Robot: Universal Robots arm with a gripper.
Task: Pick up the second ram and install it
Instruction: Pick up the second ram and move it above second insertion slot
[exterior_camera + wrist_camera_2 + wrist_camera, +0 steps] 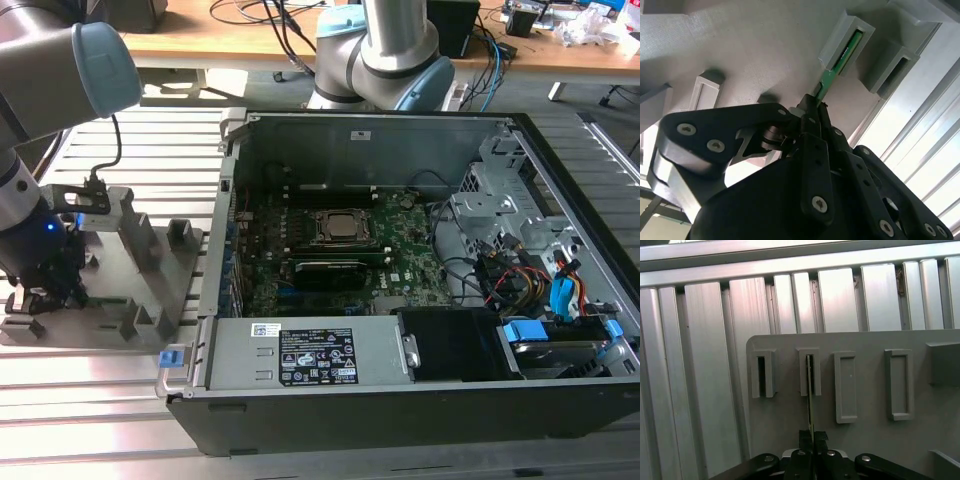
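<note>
Over the grey holder tray (110,300), at the exterior view's left, your arm has its pincer (42,285) lowered among the tray's upright posts. You can see in the second wrist view that the pincer (815,107) is narrow and clamped on the second ram (832,74), its dark fingers (810,130) pressed to both faces of the thin green stick. The stick's far end sits inside a slotted grey block (850,30) on the tray.

From the first wrist view you get the second ram (810,390) edge-on, a thin line running from the pincer (812,437) up into one slotted block (810,371), with another slotted block (762,372) just beside it. The tray (870,440) lies flat on the ribbed aluminium tabletop (705,365).

Well apart from the tray, toward the exterior view's right, the open computer case (350,135) lies on its side on the tabletop (100,400), with the large green motherboard (400,265) inside it.
</note>
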